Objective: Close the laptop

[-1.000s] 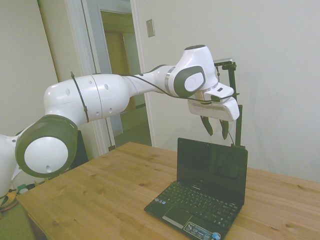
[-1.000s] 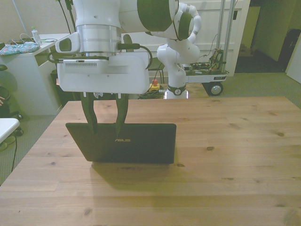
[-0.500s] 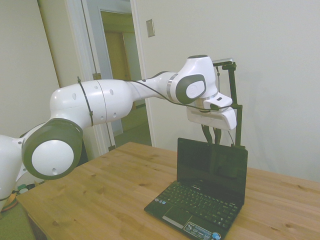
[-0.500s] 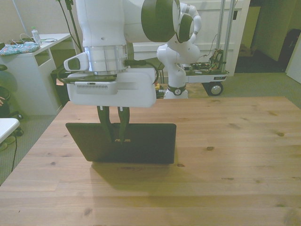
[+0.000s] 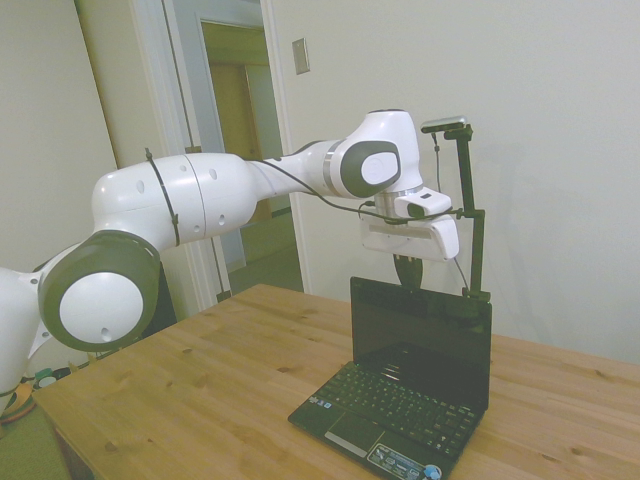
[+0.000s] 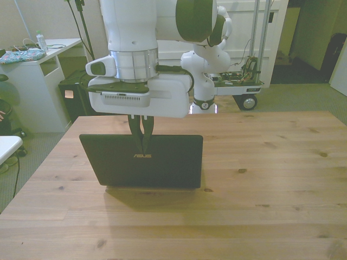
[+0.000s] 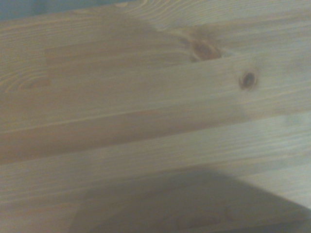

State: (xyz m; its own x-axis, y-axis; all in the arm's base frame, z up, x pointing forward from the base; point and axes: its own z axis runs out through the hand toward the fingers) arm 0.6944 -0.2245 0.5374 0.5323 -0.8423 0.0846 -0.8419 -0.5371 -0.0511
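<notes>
The small black netbook laptop (image 5: 415,375) stands open on the pale knotty wooden table (image 5: 200,390); its glossy dark screen is about upright and faces away from the front camera, so that view shows only the matt black lid (image 6: 143,162) with a small silver logo (image 6: 142,156). In the side view the black keyboard (image 5: 395,405) is visible, along with a strip of colourful stickers on the palm rest, whose print is too small to read. That view's lower edge cuts off the laptop's front corner.

The white arm's two-finger gripper (image 6: 142,136) hangs straight down over the lid's top edge, near the lid's middle and just above the logo. Its dark fingers (image 6: 145,132) are drawn together, with little or no gap showing between them, and they hold nothing. In the front view the fingertips overlap the upper part of the lid; whether they actually touch it cannot be determined, because in the side view the white gripper body (image 5: 410,238) and the screen's top edge hide the tips.

The wrist view shows only blurred wood grain (image 7: 146,121) with two dark knots (image 7: 249,80) and a soft shadow; no laptop is discernible in it.

Beyond the laptop in the front view stand a white desk (image 6: 38,81) and a wheeled cart (image 6: 238,81) carrying some electronics.
</notes>
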